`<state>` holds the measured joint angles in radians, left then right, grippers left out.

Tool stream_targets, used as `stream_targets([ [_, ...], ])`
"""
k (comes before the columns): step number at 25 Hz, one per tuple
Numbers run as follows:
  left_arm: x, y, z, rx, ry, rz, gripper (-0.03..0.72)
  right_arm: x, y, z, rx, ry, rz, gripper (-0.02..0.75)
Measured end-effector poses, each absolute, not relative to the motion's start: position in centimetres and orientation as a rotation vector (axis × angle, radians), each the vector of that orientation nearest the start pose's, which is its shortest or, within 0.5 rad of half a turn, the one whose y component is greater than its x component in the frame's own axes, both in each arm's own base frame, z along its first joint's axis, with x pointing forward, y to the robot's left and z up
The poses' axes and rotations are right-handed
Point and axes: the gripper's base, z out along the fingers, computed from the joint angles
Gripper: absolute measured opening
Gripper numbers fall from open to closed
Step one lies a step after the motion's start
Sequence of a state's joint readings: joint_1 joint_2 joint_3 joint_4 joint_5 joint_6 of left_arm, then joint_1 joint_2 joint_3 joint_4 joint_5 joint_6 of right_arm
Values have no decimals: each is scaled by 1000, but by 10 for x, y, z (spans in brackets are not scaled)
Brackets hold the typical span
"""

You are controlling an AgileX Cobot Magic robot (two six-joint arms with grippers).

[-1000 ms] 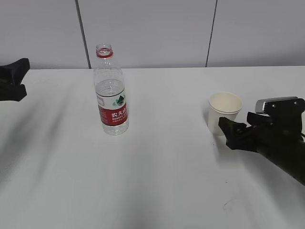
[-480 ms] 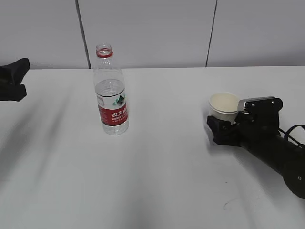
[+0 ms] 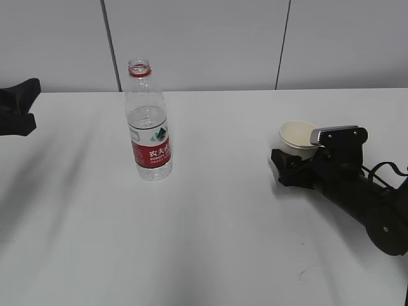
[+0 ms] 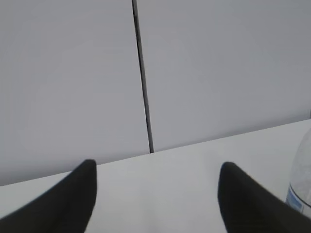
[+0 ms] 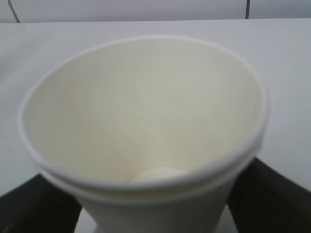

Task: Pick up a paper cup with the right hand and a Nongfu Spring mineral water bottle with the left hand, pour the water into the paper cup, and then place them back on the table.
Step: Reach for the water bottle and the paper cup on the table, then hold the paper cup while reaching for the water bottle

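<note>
Right now your right hand (image 3: 290,171) lies low near the table's (image 3: 210,242) right edge, its fingers spread to either side of the paper cup (image 3: 298,138) — whether they touch its wall, you cannot tell. The Nongfu Spring mineral water bottle (image 3: 148,125) stands upright and uncapped toward the far left of the tabletop. Your left hand (image 4: 155,199) waits at the left edge, fingers spread — well apart from the bottle.
</note>
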<state>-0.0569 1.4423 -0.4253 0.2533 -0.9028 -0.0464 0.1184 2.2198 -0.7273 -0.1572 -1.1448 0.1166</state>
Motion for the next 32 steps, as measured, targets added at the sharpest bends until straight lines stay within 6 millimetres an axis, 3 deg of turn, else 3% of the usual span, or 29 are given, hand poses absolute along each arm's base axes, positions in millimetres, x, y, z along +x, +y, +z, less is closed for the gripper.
stream_targets([
  [10,255,-50,202,426,1632,-310,486,347,55,56,-162,1836,252,536],
  [18,259,-77,172,491,1660,-448,558,348,54,56,-161,1833,251,527],
  [32,311,-122,133,586,1671,-537,564,348,54,57,-159,1832,253,527],
])
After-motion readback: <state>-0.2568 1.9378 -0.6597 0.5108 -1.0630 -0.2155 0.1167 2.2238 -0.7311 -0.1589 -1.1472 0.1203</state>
